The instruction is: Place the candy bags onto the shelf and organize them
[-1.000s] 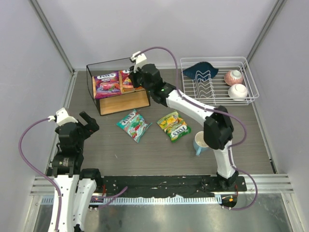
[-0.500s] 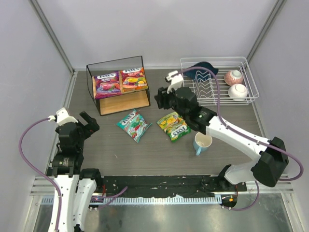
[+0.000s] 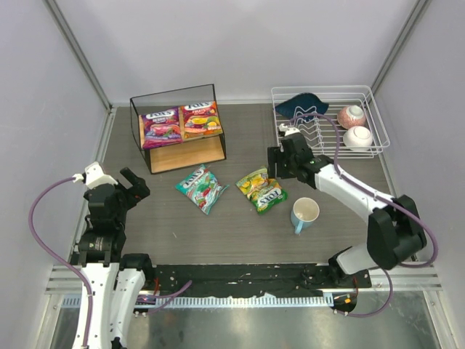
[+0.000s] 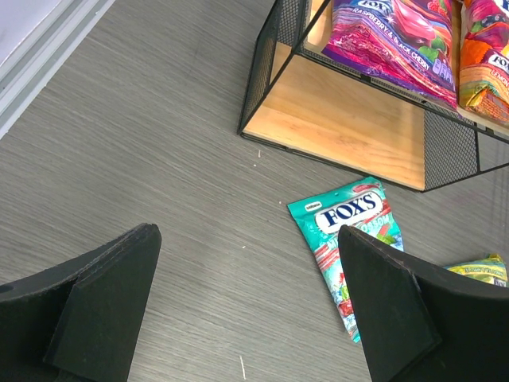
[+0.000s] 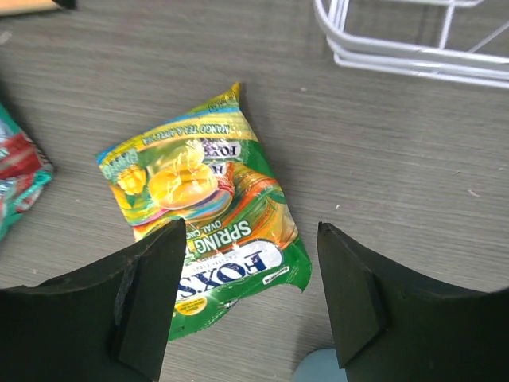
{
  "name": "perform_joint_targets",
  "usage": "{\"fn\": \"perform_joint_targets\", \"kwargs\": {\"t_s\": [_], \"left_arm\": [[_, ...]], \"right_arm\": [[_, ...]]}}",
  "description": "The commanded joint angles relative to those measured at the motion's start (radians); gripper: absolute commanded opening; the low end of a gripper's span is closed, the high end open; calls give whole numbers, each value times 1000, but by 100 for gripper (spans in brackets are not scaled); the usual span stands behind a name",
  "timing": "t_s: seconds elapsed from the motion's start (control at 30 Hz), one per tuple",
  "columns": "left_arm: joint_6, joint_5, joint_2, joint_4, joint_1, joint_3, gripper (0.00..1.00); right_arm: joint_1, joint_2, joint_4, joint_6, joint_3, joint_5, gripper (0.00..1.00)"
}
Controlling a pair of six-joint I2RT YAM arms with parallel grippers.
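As the yellow bag (image 5: 199,207) lies flat on the counter (image 5: 413,159) beneath the right tool (image 5: 250,239), long axis diagonal across its gap | right tool spread, empty, nearer | left tool (image 4: 246,239) spread, well apart.

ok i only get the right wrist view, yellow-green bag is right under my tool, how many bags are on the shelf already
observer: Two. The purple bag and the red-orange bag lie side by side on the top board of the shelf.
operator: and the teal one, i just see an edge of it
observer: The teal bag lies flat on the table in front of the shelf, to the left of the yellow-green bag and not touching it.
operator: left arm in my way at all
observer: No. The left tool is open and empty, off by the table's left side.
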Motion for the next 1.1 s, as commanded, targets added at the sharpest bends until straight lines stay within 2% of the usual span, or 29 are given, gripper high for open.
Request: {"fn": "perform_joint_targets", "kwargs": {"t_s": [0.0, 0.1, 0.3, 0.4, 0.47, 0.97, 1.07], "left_arm": [[19, 14, 5, 45, 1, -2, 100], [21, 12, 3, 45, 1, -2, 100], [22, 11, 5, 45, 1, -1, 100], [20, 11, 3, 45, 1, -1, 100], [22, 9, 5, 45, 1, -2, 100], [22, 11, 8, 46, 1, -4, 100], [21, 12, 8, 46, 1, -2, 100]], "right_arm": [[-39, 119, -99, -36, 86, -108, 73], [-101, 165, -74, -43, 77, -213, 73], [-174, 213, -37, -80, 77, -245, 73], [-206, 247, -21, -86, 76, -314, 72], [-233, 270, 3, -82, 65, -414, 70], [-237, 340, 38, -80, 59, -590, 61], [-239, 356, 38, -80, 62, -618, 56]]}}
